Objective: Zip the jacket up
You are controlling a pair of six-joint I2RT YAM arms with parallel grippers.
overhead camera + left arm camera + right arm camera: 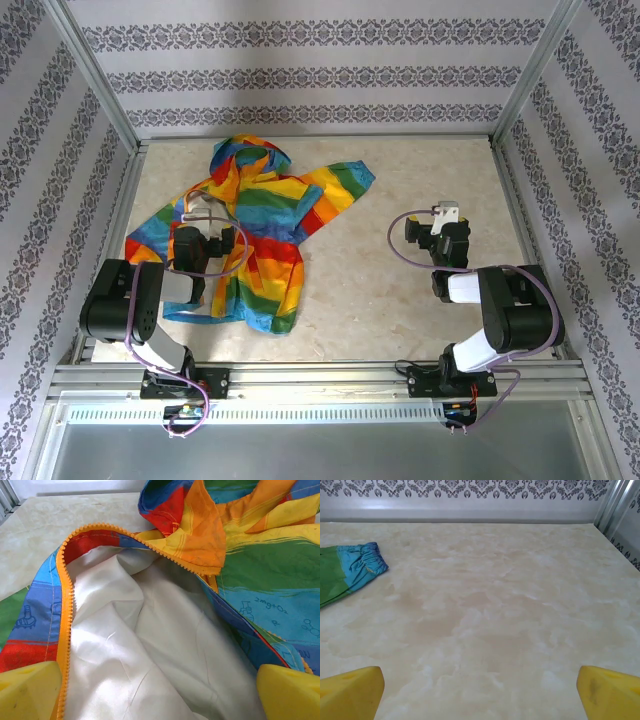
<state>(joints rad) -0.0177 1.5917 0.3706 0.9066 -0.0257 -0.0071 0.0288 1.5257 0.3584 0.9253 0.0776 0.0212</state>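
The rainbow-striped hooded jacket (265, 215) lies spread on the left half of the table, hood toward the back wall. In the left wrist view its front hangs open, showing white lining (150, 650) edged by the orange zipper (64, 610), whose teeth run up the left side and across the top. My left gripper (205, 245) hovers over the jacket's lower front, open, with its yellow fingertips (27, 690) on either side of the lining. My right gripper (437, 232) is open above bare table to the right; a blue sleeve cuff (367, 562) lies far left of it.
The marble-patterned table (400, 190) is enclosed by patterned walls and metal frame posts (525, 80). Bare tabletop stretches between the jacket and the right arm. A metal rail (320, 375) runs along the near edge.
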